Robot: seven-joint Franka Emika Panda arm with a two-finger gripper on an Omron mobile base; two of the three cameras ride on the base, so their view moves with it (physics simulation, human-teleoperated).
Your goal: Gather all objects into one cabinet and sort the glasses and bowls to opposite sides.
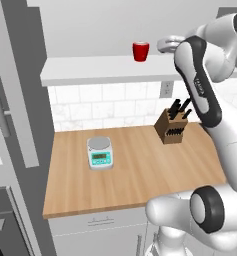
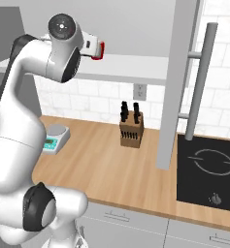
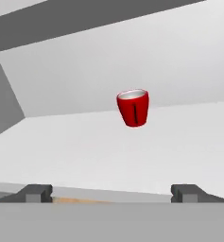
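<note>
— Where's the red cup (image 3: 133, 108) right now?

— Standing upright on the white shelf (image 1: 90, 75) inside the cabinet, well back from the front edge, nothing beside it.

— And the gripper (image 3: 112, 191)?

— Up at shelf height, fingertips spread wide with nothing between them — the cup sits ahead of it, well apart.

— Below?

— A wooden counter (image 1: 135, 175) with a small kitchen scale (image 1: 100, 152) and a knife block (image 2: 131, 127) near the tiled wall.
</note>
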